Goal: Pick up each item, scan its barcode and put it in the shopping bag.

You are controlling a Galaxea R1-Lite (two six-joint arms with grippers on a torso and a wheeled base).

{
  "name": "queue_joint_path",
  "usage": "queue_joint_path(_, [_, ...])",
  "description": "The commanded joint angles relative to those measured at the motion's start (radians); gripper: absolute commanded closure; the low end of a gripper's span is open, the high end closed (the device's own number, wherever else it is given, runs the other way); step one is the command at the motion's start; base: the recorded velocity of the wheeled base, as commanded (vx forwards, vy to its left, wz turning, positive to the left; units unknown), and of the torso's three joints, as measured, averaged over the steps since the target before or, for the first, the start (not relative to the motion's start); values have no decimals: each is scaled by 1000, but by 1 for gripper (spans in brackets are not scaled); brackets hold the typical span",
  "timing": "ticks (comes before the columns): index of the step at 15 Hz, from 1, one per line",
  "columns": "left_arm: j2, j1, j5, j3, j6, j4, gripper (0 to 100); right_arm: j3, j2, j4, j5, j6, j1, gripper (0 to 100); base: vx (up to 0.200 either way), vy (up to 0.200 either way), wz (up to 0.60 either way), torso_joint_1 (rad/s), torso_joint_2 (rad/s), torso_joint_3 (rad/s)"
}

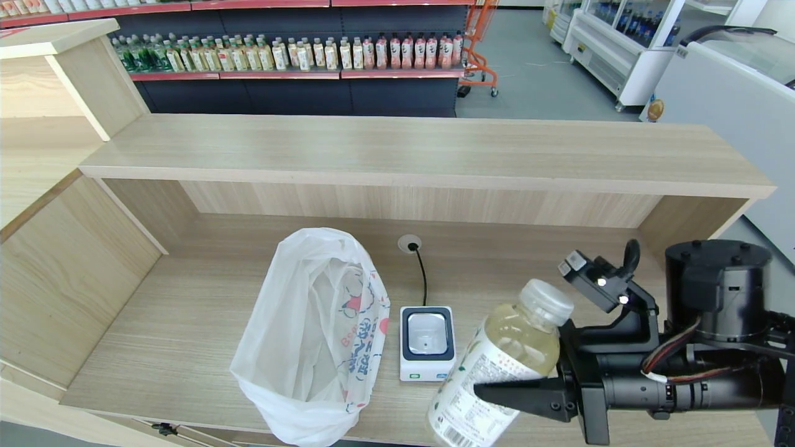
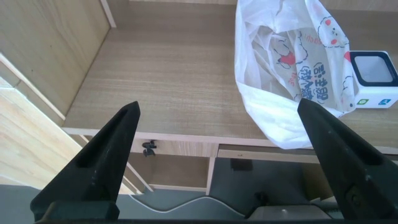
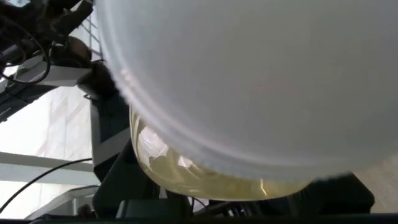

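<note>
My right gripper (image 1: pixel 494 382) is shut on a clear bottle of pale yellow tea (image 1: pixel 522 338) with a white cap and a printed label. It holds the bottle tilted over the counter's front right, just right of the white barcode scanner (image 1: pixel 427 341). In the right wrist view the bottle (image 3: pixel 249 81) looms close, with yellow liquid showing. A white plastic shopping bag (image 1: pixel 317 335) stands open to the left of the scanner. My left gripper (image 2: pixel 217 149) hangs open over the counter's front edge, near the bag (image 2: pixel 292 68) and left of the scanner (image 2: pixel 373 78), with nothing between its fingers.
The wooden counter (image 1: pixel 186 323) is walled by a side panel on the left and a raised ledge (image 1: pixel 422 149) behind. The scanner's black cable (image 1: pixel 422 273) runs back to a hole in the counter. Bare surface lies left of the bag.
</note>
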Motion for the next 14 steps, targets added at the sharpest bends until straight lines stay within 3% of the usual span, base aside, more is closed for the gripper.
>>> queue_joint_path(1, [0,0,0,0,0,0,0,-33,-35,-25,-105,-61,-1,100,0,0,0,0,0,0])
queue_joint_path(4, [0,0,0,0,0,0,0,-73,-58,-24,-215,-516,-84,100,0,0,0,0,0,0])
queue_joint_path(5, [0,0,0,0,0,0,0,-71,-54,-24,-220,-585,-98,100,0,0,0,0,0,0])
queue_joint_path(7, [0,0,0,0,0,0,0,-73,-41,-25,-224,-849,-138,100,0,0,0,0,0,0])
queue_joint_path(8, [0,0,0,0,0,0,0,-85,-37,-25,-229,-914,-141,100,0,0,0,0,0,0])
queue_joint_path(10, [0,0,0,0,0,0,0,-94,-38,-31,-350,-1026,-101,100,0,0,0,0,0,0])
queue_joint_path(14, [0,0,0,0,0,0,0,-93,-2,-79,-376,-1193,-79,100,0,0,0,0,0,0])
